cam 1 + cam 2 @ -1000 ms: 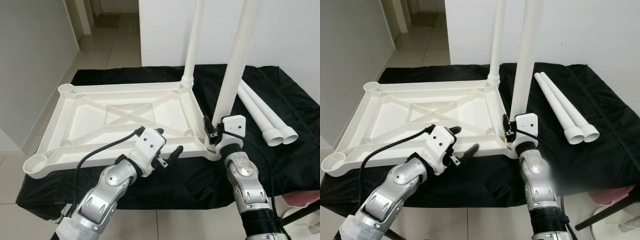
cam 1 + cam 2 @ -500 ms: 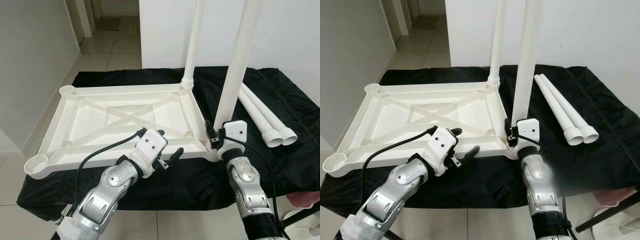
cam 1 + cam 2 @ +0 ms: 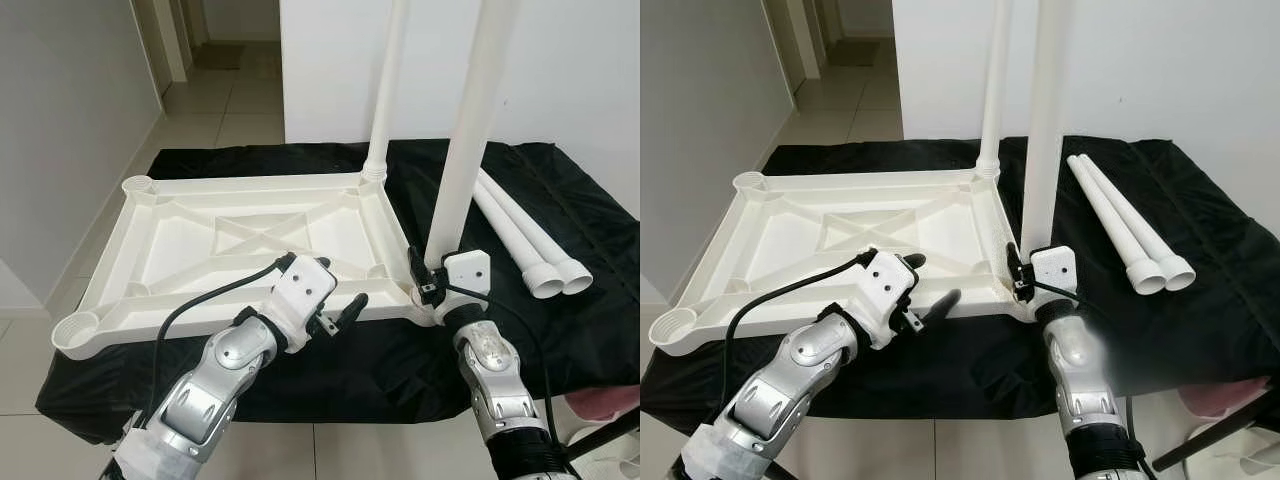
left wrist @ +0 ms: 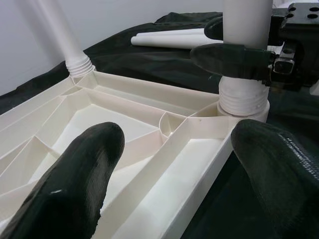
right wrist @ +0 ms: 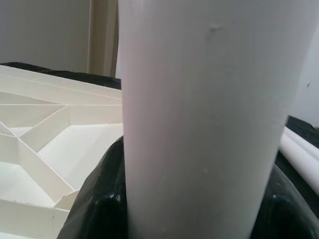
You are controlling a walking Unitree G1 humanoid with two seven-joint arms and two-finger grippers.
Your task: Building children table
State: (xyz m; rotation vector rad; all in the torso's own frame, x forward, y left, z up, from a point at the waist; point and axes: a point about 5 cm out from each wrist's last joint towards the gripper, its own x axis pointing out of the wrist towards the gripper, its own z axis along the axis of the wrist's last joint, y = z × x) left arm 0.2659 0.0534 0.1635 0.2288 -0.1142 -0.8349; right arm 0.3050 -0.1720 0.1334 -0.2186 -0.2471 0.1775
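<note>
Black cloth [image 3: 560, 215] covers the work surface, and on it the white table top [image 3: 240, 235] lies upside down with two legs standing in its right-hand corner sockets and two spare legs [image 3: 525, 235] lying beside it to the right. At the near right corner, the right gripper [image 3: 425, 275] is clamped around the near leg [image 3: 465, 150] just above its socket. The left gripper [image 3: 340, 295] hovers with fingers [image 4: 75, 189] spread wide on either side of the top's near rim, gripping nothing.

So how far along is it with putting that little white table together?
About halfway. The tabletop lies upside down with two legs upright: the far leg is in its socket, and the right gripper is clamped on the near leg. The left gripper sits open at the near rim. Two loose legs await the empty sockets.
</note>
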